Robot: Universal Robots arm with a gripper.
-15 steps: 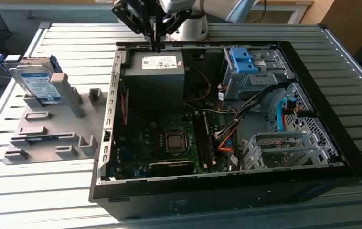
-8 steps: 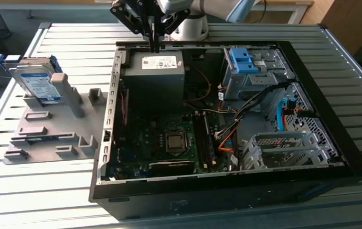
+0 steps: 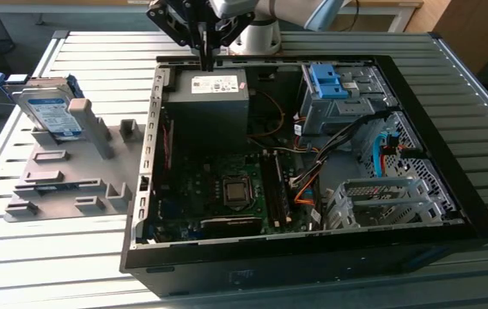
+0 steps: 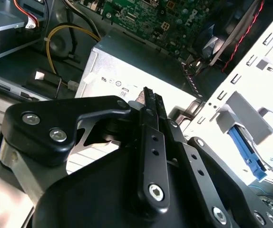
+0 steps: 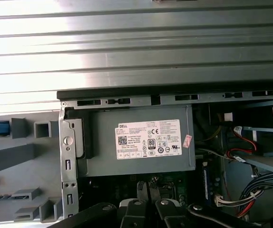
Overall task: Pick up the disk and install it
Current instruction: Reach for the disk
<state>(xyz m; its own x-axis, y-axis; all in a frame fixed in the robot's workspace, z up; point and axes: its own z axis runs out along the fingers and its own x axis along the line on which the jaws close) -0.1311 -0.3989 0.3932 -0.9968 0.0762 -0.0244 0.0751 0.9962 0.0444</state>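
On the grey stand [image 3: 64, 187] stands one disk [image 3: 51, 112], one tool [image 3: 203, 64] apart.

Bright sunlight, blown-out glare, dark shadows.

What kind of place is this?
Probably a robot lab or workshop: an open computer case sits on a slatted metal table, the gripper hangs over it, and the disk stands in a grey holder.

Black gripper [image 4: 150, 96], fingers [image 4: 151, 142] together, over a grey box [image 4: 131, 54] with white sticker [image 4: 105, 80], green circuit board [image 4: 141, 14] beyond.
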